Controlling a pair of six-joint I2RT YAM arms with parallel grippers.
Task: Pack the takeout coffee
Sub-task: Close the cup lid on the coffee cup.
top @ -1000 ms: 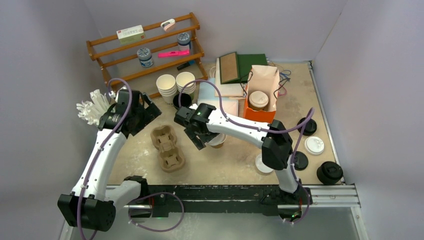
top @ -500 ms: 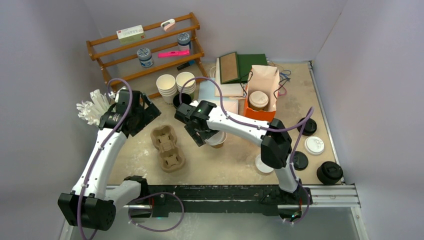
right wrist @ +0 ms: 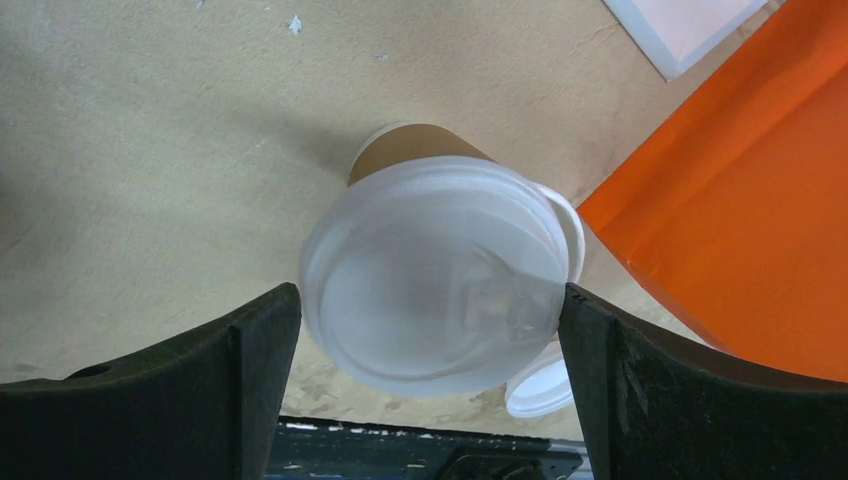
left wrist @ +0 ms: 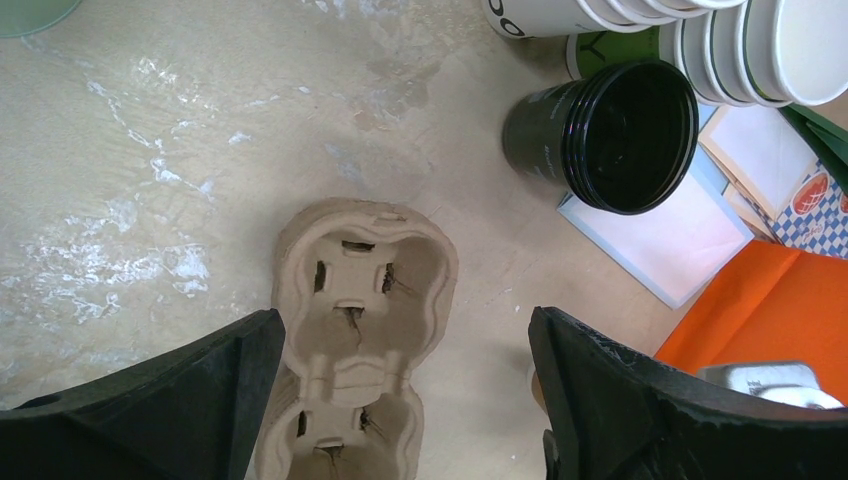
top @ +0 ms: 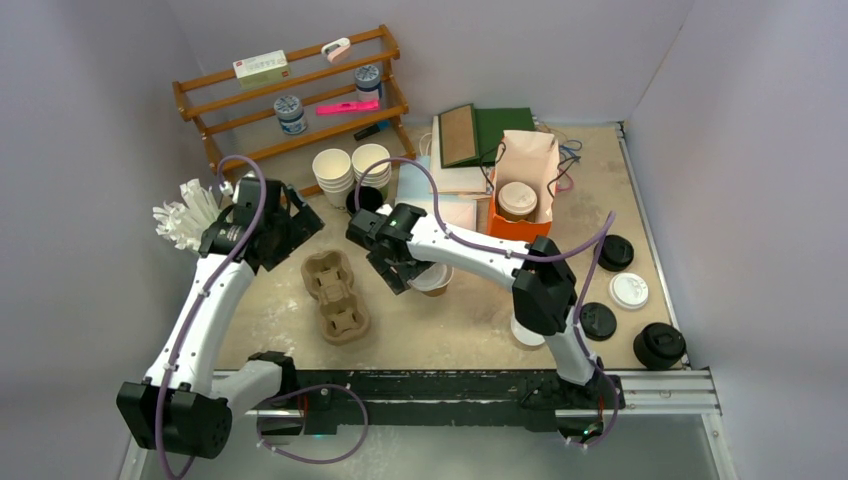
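Note:
One takeout coffee (right wrist: 440, 285), a brown kraft cup with a white lid, stands on the table (top: 450, 320), and my right gripper (right wrist: 430, 295) holds the lid at its top. Its black fingers (right wrist: 700, 400) grip the lid by its edges. From above, this cup (top: 436, 281) shows just past the right gripper (top: 398, 275). Another lidded brown cup (top: 517, 200) sits inside the paper bag (top: 528, 160) in the orange box (top: 520, 232). My left gripper (left wrist: 405, 320) hangs open over the pulp cup carrier (left wrist: 350, 330), nothing between its fingers. The carrier (top: 335, 295) lies empty at centre left.
Stacked white cups (top: 350, 165) and a black cup (top: 365, 200) stand behind the carrier, by a wooden rack (top: 290, 95). Loose white lids (top: 630, 290) and black lids (top: 613, 252) lie at the right. Books (top: 480, 135) sit at the back. White utensils (top: 185, 215) lie at far left.
The right arm's elbow has swung a little left and its gripper has edged slightly over the lidded cup. The left arm has not moved.

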